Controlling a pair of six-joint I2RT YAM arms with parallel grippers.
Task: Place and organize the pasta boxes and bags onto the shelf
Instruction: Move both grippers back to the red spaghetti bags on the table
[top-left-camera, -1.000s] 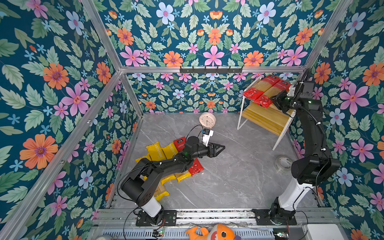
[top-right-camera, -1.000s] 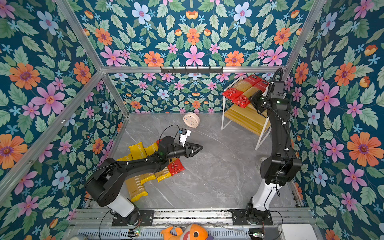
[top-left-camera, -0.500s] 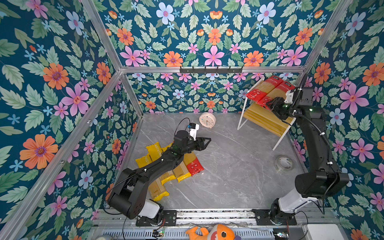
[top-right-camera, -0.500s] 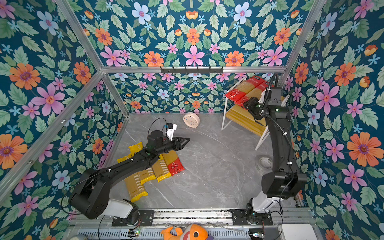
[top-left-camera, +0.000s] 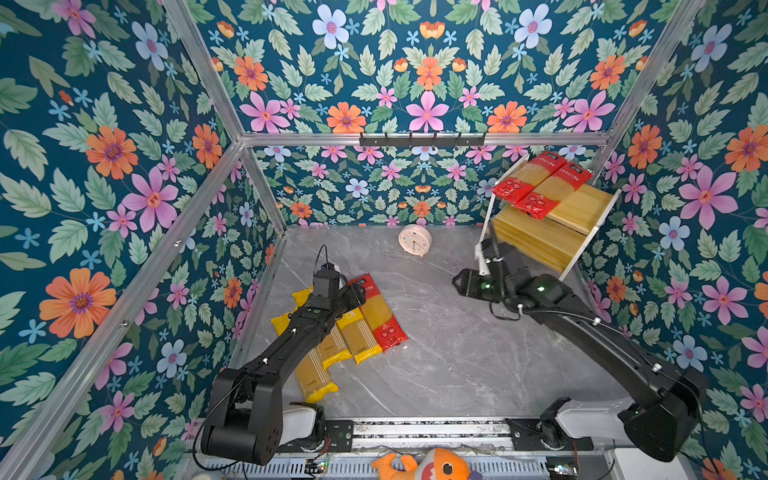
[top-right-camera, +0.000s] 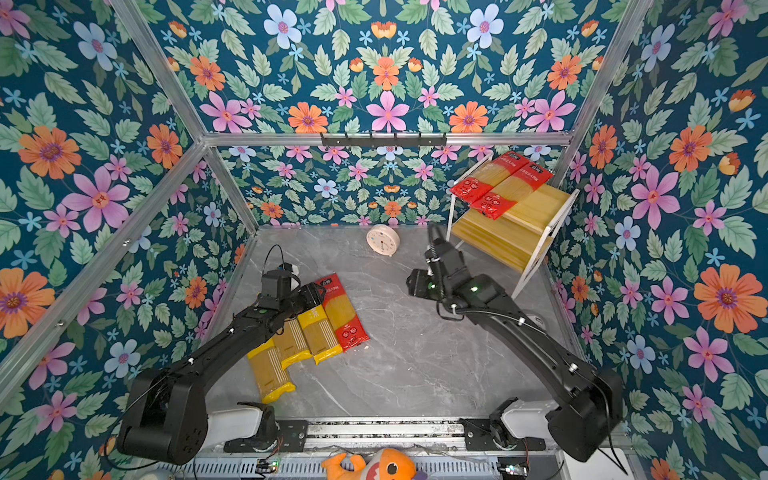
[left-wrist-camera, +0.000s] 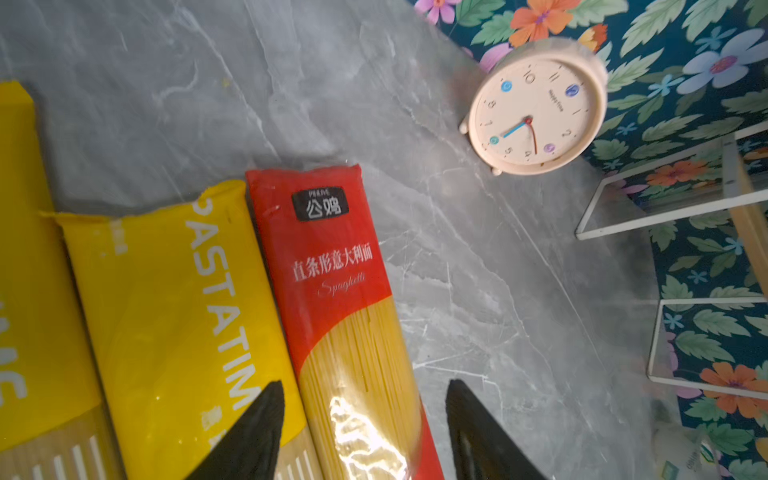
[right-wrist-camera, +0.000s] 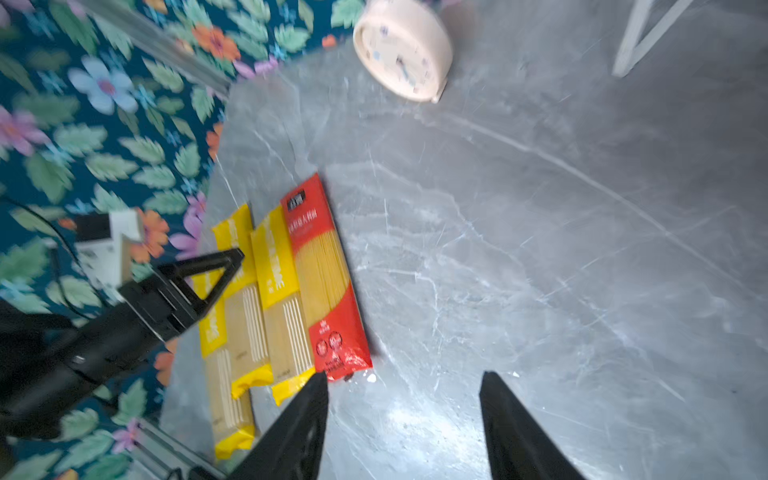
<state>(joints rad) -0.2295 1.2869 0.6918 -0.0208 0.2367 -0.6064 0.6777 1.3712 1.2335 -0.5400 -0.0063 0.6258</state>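
In a top view the shelf stands at about two o'clock on the table, with two red packets lying side by side on its upper board. The other four lie flat on the table at about nine o'clock. There are three yellow packets in a row, and one red packet touches that row on its three o'clock side. My left gripper has its fingers apart and is still well above the packets, near the red packet's far end. It is clamped on nothing, and it does not touch the film. My right gripper is also spread and empty, over bare table between the shelf and the floor packets. I judge these packets light and stiff along their length, since the dry strands act as a splint, but brittle if bent or squeezed hard. The glossy film looks slippery. I would take the red one across its narrow width at the middle, so it hangs level and does not pivot. The yellow neighbour lies tight against it, so the finger on that side has little room and may catch yellow film. The clock at twelve o'clock stands well apart.
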